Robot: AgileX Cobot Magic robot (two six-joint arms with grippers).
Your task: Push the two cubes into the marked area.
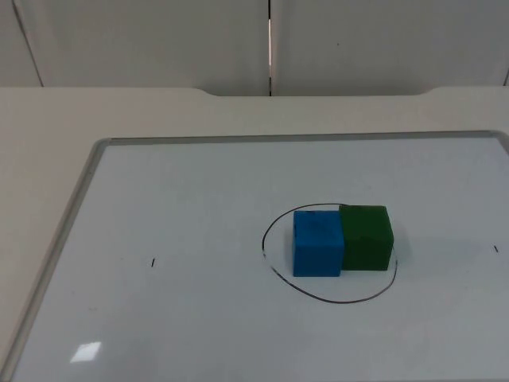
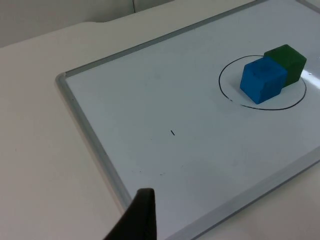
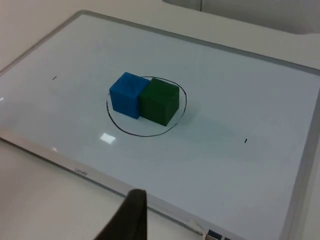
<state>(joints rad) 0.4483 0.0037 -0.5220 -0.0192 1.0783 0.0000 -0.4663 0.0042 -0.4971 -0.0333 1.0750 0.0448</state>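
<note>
Blue cube [image 1: 317,243] touching green cube [image 1: 366,237] inside drawn ring [image 1: 330,296]; both arms withdrawn, finger state untellable.

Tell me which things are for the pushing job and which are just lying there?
For the job:
blue cube
green cube
drawn ring around both cubes

Just there:
whiteboard
two small tick marks
table

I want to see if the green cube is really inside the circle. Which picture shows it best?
The right wrist view: the green cube faces the camera inside the drawn circle, touching the blue cube. The top view shows it well too, at the circle's edge. In the left wrist view the blue cube partly hides it.
</note>
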